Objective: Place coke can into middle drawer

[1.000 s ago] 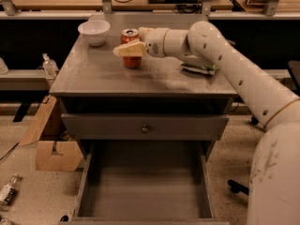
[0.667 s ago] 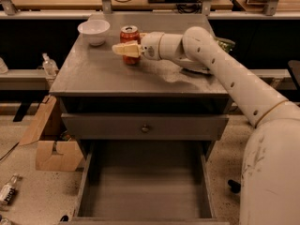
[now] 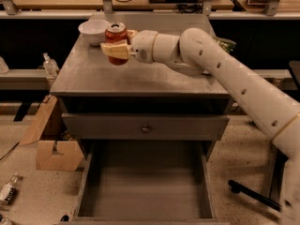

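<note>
Now, cream claw (image 3: pixel 119 43) tight around glossy red coke can (image 3: pixel 116 32) over grey tabletop (image 3: pixel 140 80).

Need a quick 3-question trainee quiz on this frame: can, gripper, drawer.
1. True or false: the coke can lies inside the middle drawer.
2. Which thing stands beside the can on the cabinet top? A) white bowl B) mug C) plate
3. Fill in: the gripper, over the left middle of the cabinet top, is closed on the ____.
Key: 1 false; 2 A; 3 coke can.
</note>
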### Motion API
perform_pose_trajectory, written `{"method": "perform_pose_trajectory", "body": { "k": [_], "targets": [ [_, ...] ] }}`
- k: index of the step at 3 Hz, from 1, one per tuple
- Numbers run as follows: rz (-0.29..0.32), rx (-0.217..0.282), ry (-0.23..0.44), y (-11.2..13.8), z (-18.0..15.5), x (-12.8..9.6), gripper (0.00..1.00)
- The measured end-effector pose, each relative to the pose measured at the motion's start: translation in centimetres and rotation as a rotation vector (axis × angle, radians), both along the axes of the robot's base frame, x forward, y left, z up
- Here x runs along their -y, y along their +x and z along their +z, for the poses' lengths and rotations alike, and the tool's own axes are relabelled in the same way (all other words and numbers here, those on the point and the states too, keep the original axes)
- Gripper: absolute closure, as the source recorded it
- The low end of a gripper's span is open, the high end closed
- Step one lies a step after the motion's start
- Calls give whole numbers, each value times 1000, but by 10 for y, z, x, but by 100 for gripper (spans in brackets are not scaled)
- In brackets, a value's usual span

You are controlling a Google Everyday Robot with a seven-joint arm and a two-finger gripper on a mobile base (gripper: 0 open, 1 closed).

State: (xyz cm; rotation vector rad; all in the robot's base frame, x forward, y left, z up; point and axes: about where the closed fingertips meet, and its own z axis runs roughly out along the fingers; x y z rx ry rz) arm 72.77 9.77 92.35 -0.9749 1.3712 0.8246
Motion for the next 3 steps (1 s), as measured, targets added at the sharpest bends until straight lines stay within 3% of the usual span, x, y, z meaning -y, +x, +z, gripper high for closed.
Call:
{"method": "perform_pose_trajectory", "body": {
  "k": [1,3],
  "targets": [
    [51,70,-20,-75,26,3,100],
    [264,56,-97,-217,20,19,100]
  ]
}}
